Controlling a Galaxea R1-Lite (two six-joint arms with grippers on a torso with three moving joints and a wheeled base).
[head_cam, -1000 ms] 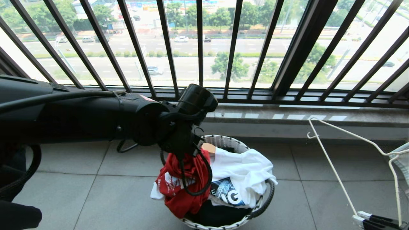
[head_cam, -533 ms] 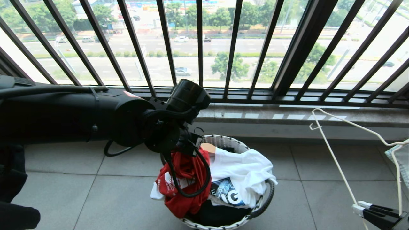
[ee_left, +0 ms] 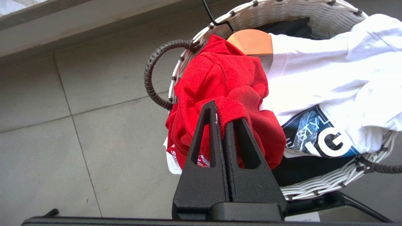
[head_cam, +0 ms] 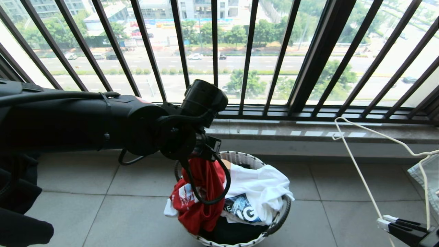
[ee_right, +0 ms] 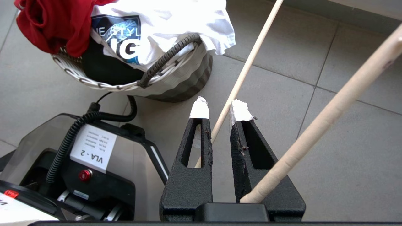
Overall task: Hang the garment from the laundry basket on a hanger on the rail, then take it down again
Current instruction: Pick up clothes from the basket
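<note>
The red garment (head_cam: pixel 200 192) hangs bunched over the near-left rim of the laundry basket (head_cam: pixel 240 156), part lifted above it. My left gripper (ee_left: pixel 224 113) is shut on a fold of the garment (ee_left: pixel 220 72), just above the basket (ee_left: pixel 282 12). At the lower right, my right gripper (head_cam: pixel 383 222) is shut on the thin white hanger (head_cam: pixel 356 168), whose wire slants up toward the window sill. The hanger's wire (ee_right: pixel 245 69) runs between the white-tipped fingers of the right gripper (ee_right: pixel 220 110). No clothes rail is in view.
A white T-shirt with a dark graphic (head_cam: pixel 260 185), a black garment and a wooden hanger's end (ee_left: pixel 251 42) also lie in the basket. The dark barred window railing (head_cam: pixel 214 51) and stone sill (head_cam: pixel 308 132) stand behind. Pale cloth (head_cam: pixel 428 175) hangs at the right. My base (ee_right: pixel 78 163) is beside the basket.
The whole view has tilted up a little. My left wrist has swung slightly left and up, keeping its hold on the red garment. The right gripper has risen slightly with the hanger.
</note>
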